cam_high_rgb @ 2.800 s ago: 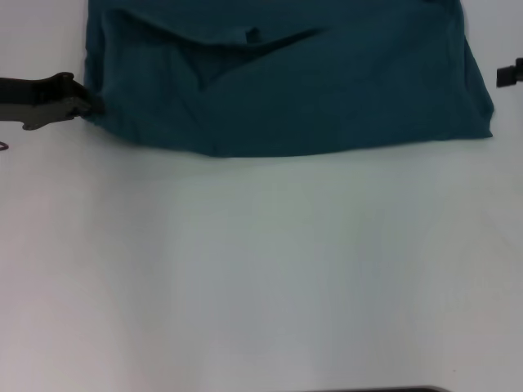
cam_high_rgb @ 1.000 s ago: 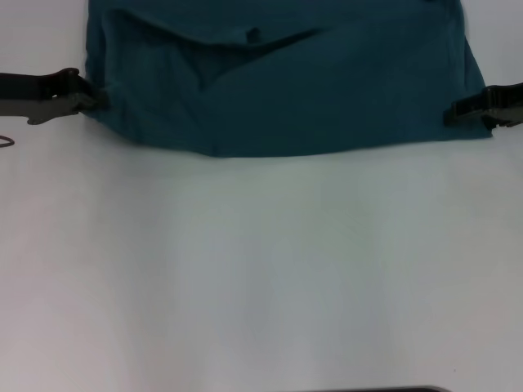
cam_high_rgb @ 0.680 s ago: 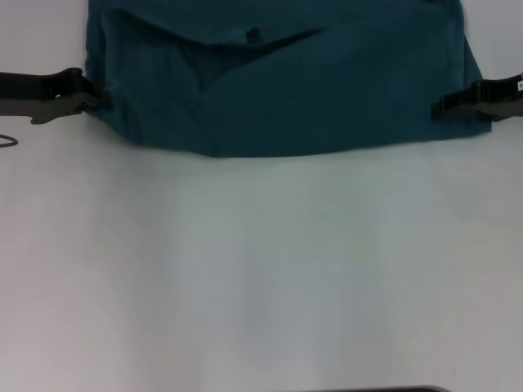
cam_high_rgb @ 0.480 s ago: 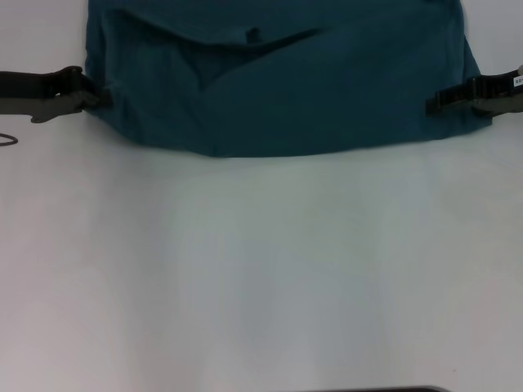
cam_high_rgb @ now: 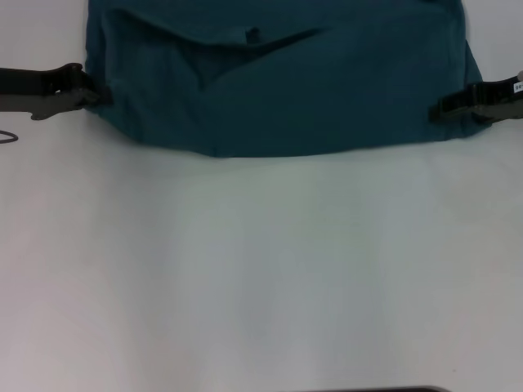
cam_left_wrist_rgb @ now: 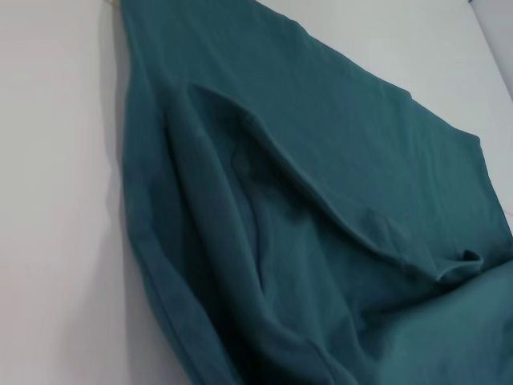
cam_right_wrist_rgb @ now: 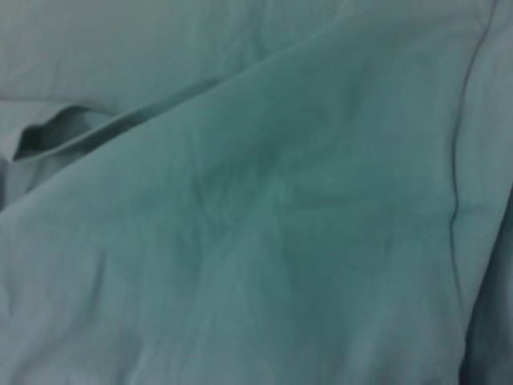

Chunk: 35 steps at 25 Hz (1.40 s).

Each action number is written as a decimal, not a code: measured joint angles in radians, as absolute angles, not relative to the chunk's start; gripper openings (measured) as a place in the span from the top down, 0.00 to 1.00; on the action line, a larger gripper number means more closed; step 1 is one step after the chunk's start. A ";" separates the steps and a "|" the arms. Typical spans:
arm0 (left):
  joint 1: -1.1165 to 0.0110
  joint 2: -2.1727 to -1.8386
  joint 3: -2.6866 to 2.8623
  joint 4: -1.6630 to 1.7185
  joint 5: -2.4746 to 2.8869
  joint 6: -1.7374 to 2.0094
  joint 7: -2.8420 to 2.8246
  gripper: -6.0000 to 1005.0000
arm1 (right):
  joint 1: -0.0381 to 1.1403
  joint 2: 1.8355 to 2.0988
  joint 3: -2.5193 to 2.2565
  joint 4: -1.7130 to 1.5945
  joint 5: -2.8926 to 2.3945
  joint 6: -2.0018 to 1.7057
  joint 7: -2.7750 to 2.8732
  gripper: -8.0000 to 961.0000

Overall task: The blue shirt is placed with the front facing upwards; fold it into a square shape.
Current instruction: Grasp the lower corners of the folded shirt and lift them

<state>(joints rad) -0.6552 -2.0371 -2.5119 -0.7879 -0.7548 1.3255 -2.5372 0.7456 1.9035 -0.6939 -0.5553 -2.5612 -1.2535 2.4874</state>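
Observation:
The blue shirt (cam_high_rgb: 286, 82) lies spread across the far part of the white table, its near edge running straight and a small dark tag (cam_high_rgb: 252, 35) showing at a crease. Lettering shows on a small white label on my right gripper. My left gripper (cam_high_rgb: 96, 97) comes in from the left and is shut on the shirt's left edge. Reaching in from the right, my right gripper (cam_high_rgb: 435, 110) has its tip lying over the shirt's right edge. The left wrist view shows the shirt (cam_left_wrist_rgb: 321, 200) with long folds beside bare table. Shirt fabric (cam_right_wrist_rgb: 240, 200) fills the right wrist view.
The white table (cam_high_rgb: 261, 269) stretches wide and bare in front of the shirt. A thin dark cable loop (cam_high_rgb: 6, 137) lies at the left edge. A dark strip (cam_high_rgb: 376, 389) shows at the very bottom of the head view.
My right gripper came in from the right onto the shirt's right edge and is now closing. My left gripper stayed shut on the left edge.

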 joint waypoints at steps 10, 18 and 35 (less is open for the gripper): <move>-0.654 -2.037 -2.511 -0.787 -0.755 1.328 -2.537 0.99 | 0.749 1.894 -0.703 -0.556 -2.568 -1.276 2.505 0.40; -0.650 -2.040 -2.514 -0.785 -0.755 1.333 -2.537 0.98 | 0.746 1.890 -0.710 -0.557 -2.575 -1.276 2.516 0.67; -0.660 -1.956 -2.487 -0.796 -0.745 1.603 -2.536 0.98 | 0.719 1.848 -0.713 -0.723 -2.620 -1.596 2.506 0.95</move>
<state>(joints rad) -0.6596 -1.9559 -2.4869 -0.7958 -0.7453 1.6026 -2.5365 0.7191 1.8476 -0.7131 -0.7227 -2.6203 -1.5960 2.5062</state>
